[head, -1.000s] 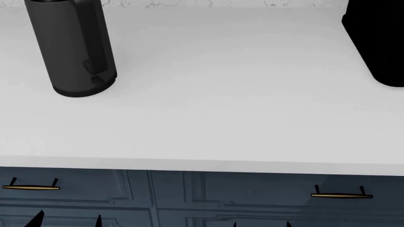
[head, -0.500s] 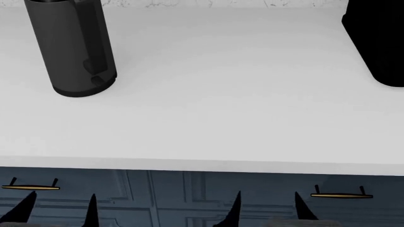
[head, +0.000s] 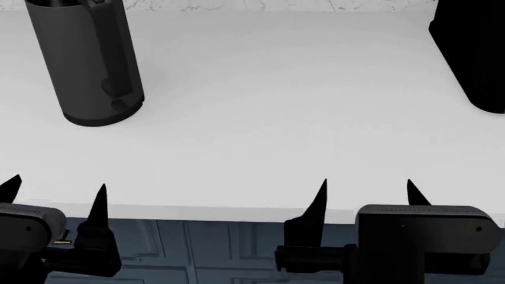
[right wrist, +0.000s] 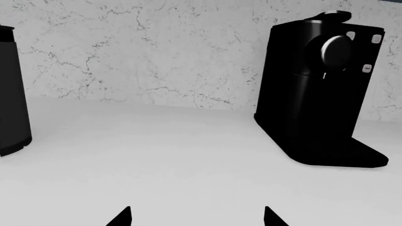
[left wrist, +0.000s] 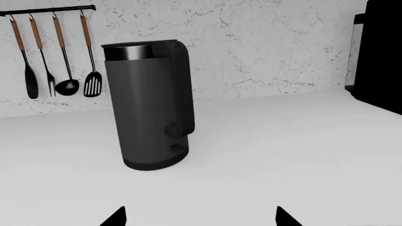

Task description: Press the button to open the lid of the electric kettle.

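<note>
The electric kettle (head: 91, 59) is a tall dark-grey cylinder standing upright at the back left of the white counter (head: 268, 118). Its black handle strip faces right, with small knobs low on it. Its lid (left wrist: 129, 51) shows as a dark round cap in the left wrist view and looks shut; the head view cuts it off. The kettle's side also shows in the right wrist view (right wrist: 11, 94). My left gripper (head: 54, 195) is open and empty at the counter's front edge, well short of the kettle. My right gripper (head: 367, 192) is open and empty at the front edge, further right.
A big black boxy appliance (head: 472, 53) stands at the back right, seen with a round dial in the right wrist view (right wrist: 317, 89). Utensils hang on a rail (left wrist: 53, 56) on the marble wall left of the kettle. Blue cabinet fronts (head: 205, 248) lie below the counter.
Both grippers have risen from below the cabinet fronts to the counter's front edge, now showing their bodies. The head view has shifted slightly. The kettle has not moved.
</note>
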`<state>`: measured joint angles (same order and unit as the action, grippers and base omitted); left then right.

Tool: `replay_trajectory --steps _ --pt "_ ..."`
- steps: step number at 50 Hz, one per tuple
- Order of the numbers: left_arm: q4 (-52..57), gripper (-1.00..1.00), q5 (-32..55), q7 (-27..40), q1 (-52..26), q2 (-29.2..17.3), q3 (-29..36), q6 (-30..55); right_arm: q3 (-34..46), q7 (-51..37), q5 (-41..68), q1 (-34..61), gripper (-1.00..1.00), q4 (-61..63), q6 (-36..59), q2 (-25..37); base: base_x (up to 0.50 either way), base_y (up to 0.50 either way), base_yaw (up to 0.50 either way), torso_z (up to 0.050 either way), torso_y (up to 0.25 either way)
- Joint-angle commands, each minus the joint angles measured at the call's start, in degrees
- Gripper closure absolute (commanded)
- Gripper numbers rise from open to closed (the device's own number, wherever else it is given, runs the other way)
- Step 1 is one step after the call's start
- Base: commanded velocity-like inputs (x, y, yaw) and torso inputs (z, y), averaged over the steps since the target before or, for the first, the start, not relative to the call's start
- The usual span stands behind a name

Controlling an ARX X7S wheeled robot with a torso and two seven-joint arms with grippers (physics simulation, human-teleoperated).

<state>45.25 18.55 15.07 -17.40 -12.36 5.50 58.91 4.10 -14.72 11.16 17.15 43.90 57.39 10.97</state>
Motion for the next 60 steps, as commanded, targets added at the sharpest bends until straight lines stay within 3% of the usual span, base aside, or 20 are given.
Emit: replay_trajectory --steps 1,34,49,51,57,60 --pt "4.7 -1.00 2.4 1.0 -2.4 -0.2 -1.6 7.6 -0.8 -0.3 0.9 0.7 -1.00 3.4 3.4 0.9 0.33 0.00 0.00 0.000 0.000" --pt "10.9 -1.00 6.8 3.0 -4.6 1.1 -5.6 14.7 1.9 -1.0 1.5 0.8 -1.00 5.1 5.1 2.6 0.35 0.00 0.00 0.000 0.000" --pt "13.0 -1.00 8.5 4.3 -5.4 -1.2 -3.2 15.3 0.9 -1.4 2.1 0.0 -1.00 5.2 3.5 2.4 0.01 0.00 0.00 0.000 0.000" --pt "13.1 -1.00 10.6 4.2 -6.8 1.2 -6.8 17.6 0.9 -1.5 2.2 0.0 -1.00 5.5 3.8 2.4 0.00 0.00 0.00 0.000 0.000" --pt "12.8 -1.00 13.0 5.7 -13.7 1.9 -8.1 25.2 1.3 -1.7 2.0 -0.3 -1.00 4.2 3.0 2.6 0.00 0.00 0.00 0.000 0.000" --pt "12.3 -1.00 15.0 6.4 -20.9 2.7 -10.3 30.8 1.5 -1.9 2.0 -0.1 -1.00 4.2 3.3 2.7 0.00 0.00 0.00 0.000 0.000"
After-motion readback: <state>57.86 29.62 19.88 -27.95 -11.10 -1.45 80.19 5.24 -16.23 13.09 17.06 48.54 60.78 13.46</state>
